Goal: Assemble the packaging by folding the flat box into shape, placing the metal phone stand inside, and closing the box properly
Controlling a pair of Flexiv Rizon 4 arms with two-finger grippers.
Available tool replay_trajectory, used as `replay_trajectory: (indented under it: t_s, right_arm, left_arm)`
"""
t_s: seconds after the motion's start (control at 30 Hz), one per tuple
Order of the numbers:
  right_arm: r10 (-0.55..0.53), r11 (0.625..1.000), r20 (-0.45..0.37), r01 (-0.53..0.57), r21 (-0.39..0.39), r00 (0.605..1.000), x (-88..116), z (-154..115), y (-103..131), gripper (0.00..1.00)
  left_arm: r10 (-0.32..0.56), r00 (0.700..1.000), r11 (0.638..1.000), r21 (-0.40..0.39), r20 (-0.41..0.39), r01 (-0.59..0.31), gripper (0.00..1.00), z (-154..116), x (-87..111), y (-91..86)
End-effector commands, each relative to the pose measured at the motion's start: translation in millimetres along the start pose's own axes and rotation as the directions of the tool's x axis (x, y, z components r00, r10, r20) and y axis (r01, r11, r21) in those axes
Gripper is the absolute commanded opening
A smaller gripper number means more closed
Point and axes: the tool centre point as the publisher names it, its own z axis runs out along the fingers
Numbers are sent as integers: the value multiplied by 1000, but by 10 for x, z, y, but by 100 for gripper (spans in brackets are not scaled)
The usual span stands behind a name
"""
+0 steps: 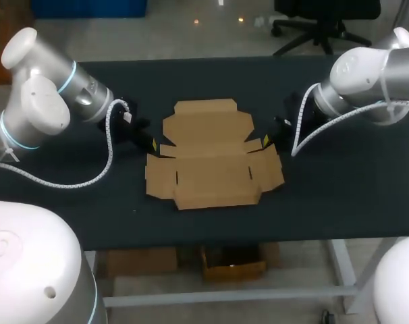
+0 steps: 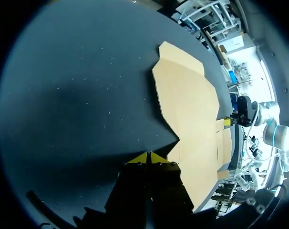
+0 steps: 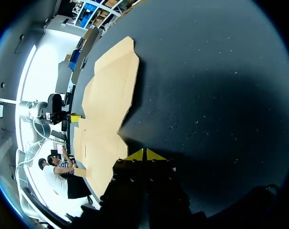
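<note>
Beside the flat cardboard box point(image 1: 211, 158), one at each flank, the left end effector point(image 2: 148, 158) and right end effector point(image 3: 145, 155) sat low, yellow tips clenched together and grasping nothing; each pointed at a side flap's edge, probably to begin the folding; the box lay unfolded in the middle of the table point(image 1: 339, 196), whose dark surface was lightly speckled; no metal phone stand showed.

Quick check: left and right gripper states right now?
Left gripper: closed, holding nothing.
Right gripper: closed, holding nothing.
</note>
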Motion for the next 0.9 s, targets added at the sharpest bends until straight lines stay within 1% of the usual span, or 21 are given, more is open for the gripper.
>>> replay_trajectory:
  t_s: [0.03,0.37,0.63,0.9]
  right_arm:
    - [-1,1000,-9,1,7,1000,-19,2,14,0]
    - [-1,1000,-14,1,10,1000,4,36,-12,0]
    - [-8,1000,-16,8,12,1000,54,55,-27,0]
    - [-24,1000,-7,24,2,1000,145,6,-57,0]
  left_arm:
    - [2,1000,1000,5,-3,-2,0,43,-8,33]
    - [-4,1000,1000,-7,-21,4,0,113,-17,35]
    - [6,999,1000,-14,-45,-7,0,151,45,53]
    - [33,998,999,4,-58,-32,0,81,172,56]
